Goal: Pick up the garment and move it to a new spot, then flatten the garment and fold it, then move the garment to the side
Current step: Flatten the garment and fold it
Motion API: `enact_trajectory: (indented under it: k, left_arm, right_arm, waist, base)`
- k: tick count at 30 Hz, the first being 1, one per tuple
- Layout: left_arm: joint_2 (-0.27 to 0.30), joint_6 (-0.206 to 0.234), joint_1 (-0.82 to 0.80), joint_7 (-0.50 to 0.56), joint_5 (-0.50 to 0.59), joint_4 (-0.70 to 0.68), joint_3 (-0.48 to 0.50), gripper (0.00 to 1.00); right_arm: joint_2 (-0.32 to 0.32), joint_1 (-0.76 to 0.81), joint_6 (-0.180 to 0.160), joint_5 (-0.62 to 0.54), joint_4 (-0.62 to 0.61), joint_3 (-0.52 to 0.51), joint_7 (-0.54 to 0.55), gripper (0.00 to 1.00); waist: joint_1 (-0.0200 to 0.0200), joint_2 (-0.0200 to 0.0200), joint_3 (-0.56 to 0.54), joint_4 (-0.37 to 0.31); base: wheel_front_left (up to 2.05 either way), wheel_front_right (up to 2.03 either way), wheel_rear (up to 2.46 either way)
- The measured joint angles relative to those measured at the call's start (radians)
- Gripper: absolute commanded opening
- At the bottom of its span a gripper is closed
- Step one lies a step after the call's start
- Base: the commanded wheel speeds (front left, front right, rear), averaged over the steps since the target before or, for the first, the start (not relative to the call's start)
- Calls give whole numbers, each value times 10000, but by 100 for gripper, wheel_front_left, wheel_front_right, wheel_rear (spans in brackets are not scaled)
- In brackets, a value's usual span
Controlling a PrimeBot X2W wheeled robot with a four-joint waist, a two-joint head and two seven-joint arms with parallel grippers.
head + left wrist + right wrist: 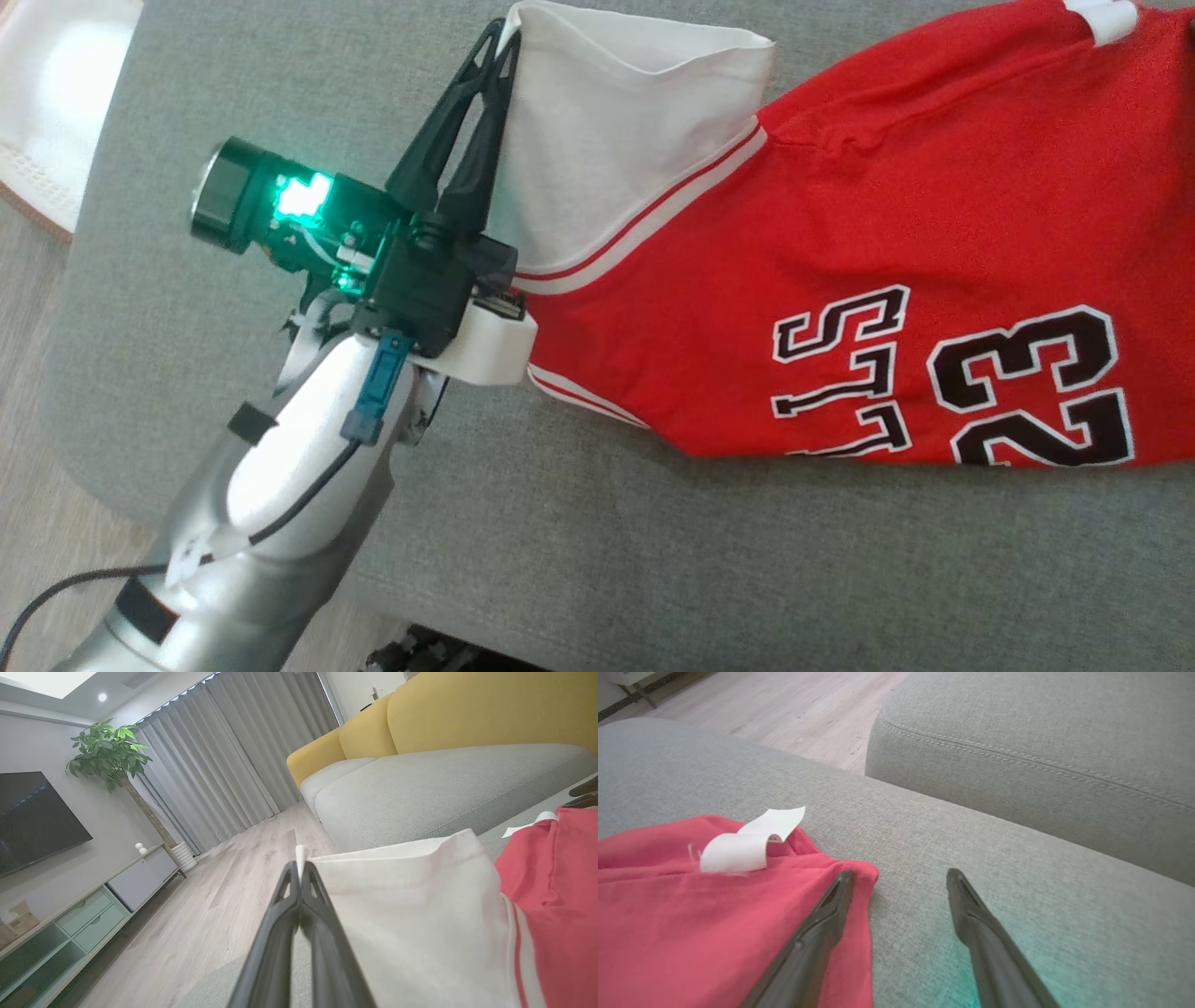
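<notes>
A grey fabric cushion [653, 560] is seen as the supporting surface, and its rounded corner is set over a wooden floor [28, 373]. A red garment [840, 280] with black, white-edged lettering is spread flat on it and is cut off by the right edge of the head view. Its white sleeve [607, 140] is raised at the hem. A white label [747, 844] is curled on the red cloth. A second grey cushion [1041, 732] is set just beside, parted by a narrow gap.
</notes>
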Motion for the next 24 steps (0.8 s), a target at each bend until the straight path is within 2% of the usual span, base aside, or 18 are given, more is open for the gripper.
enact_trajectory:
  k: [8,10,13,15,16,20,24]
  left_arm:
    - [-134,-44,-56,-75,-90,111,-157,0]
    - [-167,-44,-94,-84,-119,151,-211,0]
    - [-184,-44,-131,-140,-176,222,-228,0]
    - [-188,-42,-154,-167,-174,267,-234,0]
    - [-188,-42,-158,-169,-174,282,-234,0]
    - [-186,-27,-159,-178,-176,316,-232,0]
    - [-138,171,-161,-449,-219,368,-127,0]
  right_arm:
    - [-362,-507,0,280,-56,1179,-19,99]
    - [-468,-687,0,353,-107,1450,-19,80]
    - [-600,-920,0,407,-199,1900,-17,39]
    - [-660,-1042,0,564,-276,2173,2,5]
    - [-702,-1096,0,627,-337,2297,33,0]
    - [-838,-1323,0,732,-412,2629,-21,0]
    - [-817,-1420,0,752,-324,2905,-828,0]
  waist:
    - [0,0,177,213]
    - [0,0,223,270]
    - [0,0,263,352]
    - [0,0,284,395]
    - [0,0,298,410]
    - [0,0,317,410]
    - [1,0,163,270]
  base:
    - [0,0,0]
    - [0,0,0]
    - [0,0,0]
    - [0,0,0]
    - [0,0,0]
    - [0,0,0]
    - [0,0,0]
